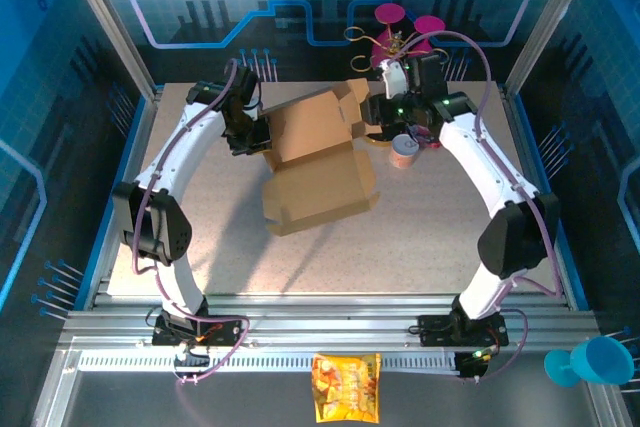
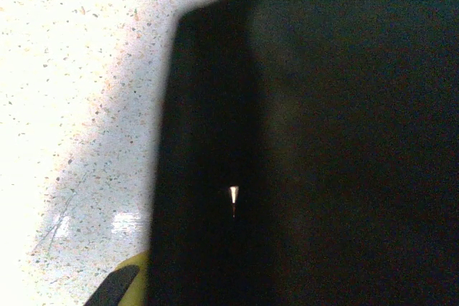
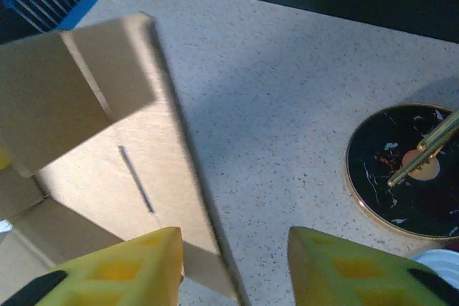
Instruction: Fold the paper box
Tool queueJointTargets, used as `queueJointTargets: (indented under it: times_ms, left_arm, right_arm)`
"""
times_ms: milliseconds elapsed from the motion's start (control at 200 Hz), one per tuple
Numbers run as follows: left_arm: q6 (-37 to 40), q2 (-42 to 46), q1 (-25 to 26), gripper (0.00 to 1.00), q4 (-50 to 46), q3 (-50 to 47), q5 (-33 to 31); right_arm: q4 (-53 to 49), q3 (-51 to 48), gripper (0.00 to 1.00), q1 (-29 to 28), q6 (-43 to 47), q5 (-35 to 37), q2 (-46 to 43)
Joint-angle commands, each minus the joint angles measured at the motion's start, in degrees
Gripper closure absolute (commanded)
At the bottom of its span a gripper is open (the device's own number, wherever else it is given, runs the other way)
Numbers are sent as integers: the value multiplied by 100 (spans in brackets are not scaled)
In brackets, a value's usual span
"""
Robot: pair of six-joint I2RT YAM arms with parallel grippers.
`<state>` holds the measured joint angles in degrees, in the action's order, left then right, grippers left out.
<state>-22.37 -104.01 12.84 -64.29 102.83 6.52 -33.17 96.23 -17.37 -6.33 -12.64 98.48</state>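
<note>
Mid-fold: left end effector (image 1: 258, 137) clamped on the paper box (image 1: 320, 162), right end effector (image 3: 233, 238) apart astride its side wall, which next probably needs pinching and folding inward.

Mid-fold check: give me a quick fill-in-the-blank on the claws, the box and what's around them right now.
1. The right claw is ___, its fingers apart at the paper box edge.
2. The left claw is ___ on the box's left wall.
3. The goblet past the table's near right corner is ___.
4. The round black base has a ___ rim.
Missing words: open; shut; blue; gold.
</note>
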Motion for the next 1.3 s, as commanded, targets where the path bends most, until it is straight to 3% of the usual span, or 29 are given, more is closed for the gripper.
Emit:
queueJointTargets:
  times_ms: [0,175,400,615,876,1026,1131,1191,1246,1296]
  left_arm:
    - [72,-35,-45,100,-179,179,157]
    - [-18,-63,-45,100,-180,194,113]
    - [-311,-184,-45,100,-268,398,92]
    - [-387,-269,-31,100,-288,510,94]
    - [-374,-252,9,100,-308,572,163]
    - [-333,-176,18,100,-264,507,178]
    - [-256,-109,1,100,-229,436,130]
    - [-197,-72,-9,100,-209,405,120]
    - [-121,-37,-24,100,-144,338,150]
    - [11,-5,-45,100,-33,255,204]
  right_arm:
    - [-197,354,68,-151,191,532,146]
    - [88,20,100,-670,350,1699,-180]
    - [570,-616,100,-1796,855,4246,-743]
    - [607,-435,100,-2560,1261,5347,-529]
    - [540,378,100,-3151,1932,6874,488]
    - [609,643,100,-3400,2093,6651,761]
    - [124,958,100,-3379,1793,6371,848]
    - [-265,1133,87,-3293,1553,5997,765]
    - [-574,1216,68,-3147,1263,5273,572]
    - [-955,1326,49,-2835,950,3655,373]
